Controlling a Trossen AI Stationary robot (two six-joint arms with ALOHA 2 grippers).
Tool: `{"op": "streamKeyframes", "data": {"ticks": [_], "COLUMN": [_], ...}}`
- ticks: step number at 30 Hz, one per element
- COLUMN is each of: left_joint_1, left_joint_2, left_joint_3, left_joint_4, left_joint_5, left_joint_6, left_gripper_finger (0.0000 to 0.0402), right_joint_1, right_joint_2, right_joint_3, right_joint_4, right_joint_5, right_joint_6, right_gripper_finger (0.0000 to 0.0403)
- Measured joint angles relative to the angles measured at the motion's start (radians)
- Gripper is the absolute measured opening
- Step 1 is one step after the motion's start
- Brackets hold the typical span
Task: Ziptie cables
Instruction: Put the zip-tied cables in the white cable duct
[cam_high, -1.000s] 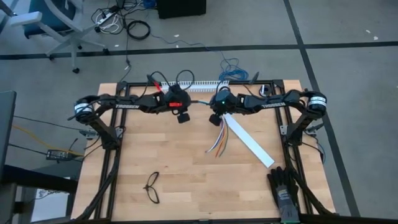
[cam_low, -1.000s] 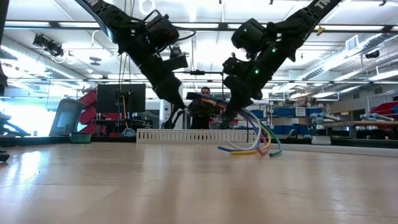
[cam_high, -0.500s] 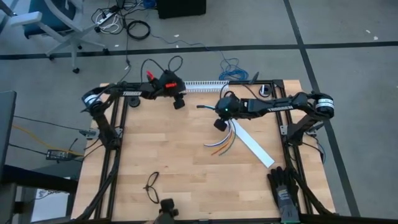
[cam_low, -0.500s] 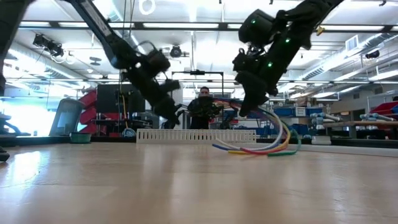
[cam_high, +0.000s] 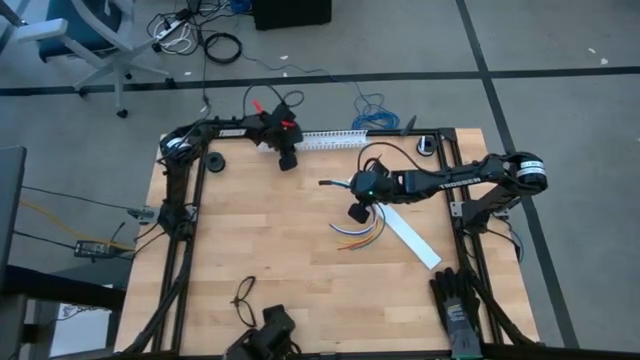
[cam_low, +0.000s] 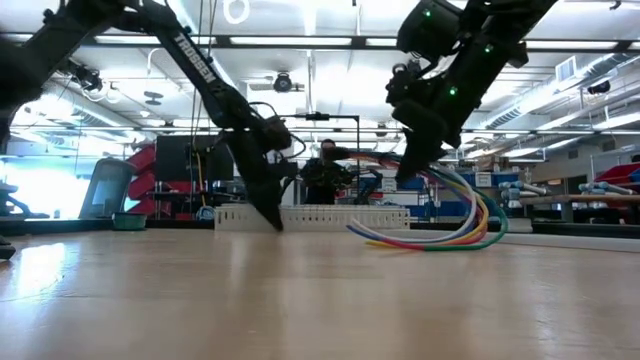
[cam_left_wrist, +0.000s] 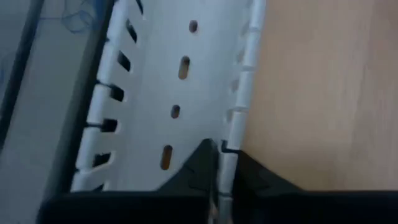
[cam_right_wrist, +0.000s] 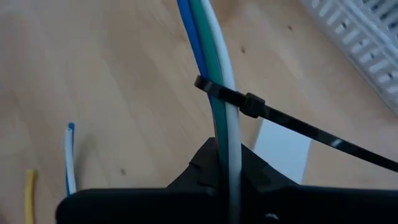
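Observation:
The cables are a bundle of white, blue, green, orange and yellow wires, and my right gripper is shut on them right of the table's middle. The ziptie loops around the bundle just beyond the fingertips. Its head and long dark tail stick out sideways. From the gripper the wires arc down, and their loose ends rest on the table. At the table's far edge my left gripper is down on a white slotted duct, shut on its near wall. My left gripper pinches the near side wall of the white slotted duct between its two fingers. The fingers slant down from the left. The duct lies flat on the table. My right gripper pinches the wire bundle between its two fingers, just short of the ziptie loop. The fingers slant down and the wires run on past their tips. The held stretch is lifted clear, while the loose ends lie slack on the table.
A wide flat white strip lies on the table under and right of the cables. Black glasses lie near the front left, a dark device at the near edge, a black glove front right. A person shows beyond the table.
My left gripper has swung from beside the right gripper toward the table's far edge and down onto the white duct. My right gripper has carried the cables a little toward the right and near edges. Their loose ends have trailed along the table.

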Motion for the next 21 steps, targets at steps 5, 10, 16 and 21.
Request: {"op": "streamKeyframes", "data": {"ticks": [5,10,16,21], "left_joint_1": [-0.043,-0.152,-0.334,-0.455], "left_joint_2": [-0.018,-0.069,-0.161,-0.236], "left_joint_3": [0.001,-0.006,-0.067,-0.190], "left_joint_4": [-0.140,-0.308,-0.365,-0.296], "left_joint_5": [0.006,-0.027,-0.120,-0.130], "left_joint_6": [-0.121,-0.276,-0.376,-0.477], "left_gripper_finger": [0.0007,0.0004,0.0002,0.0002], "right_joint_1": [0.002,0.007,0.007,0.012], "right_joint_2": [-0.013,-0.040,-0.107,-0.181], "right_joint_3": [-0.001,-0.002,-0.021,-0.076], "right_joint_4": [-0.090,-0.144,-0.196,-0.203], "right_joint_5": [0.045,0.079,0.118,0.089], "right_joint_6": [0.045,0.058,0.052,0.052], "right_gripper_finger": [0.0008,0.0008,0.0008,0.0008]}}
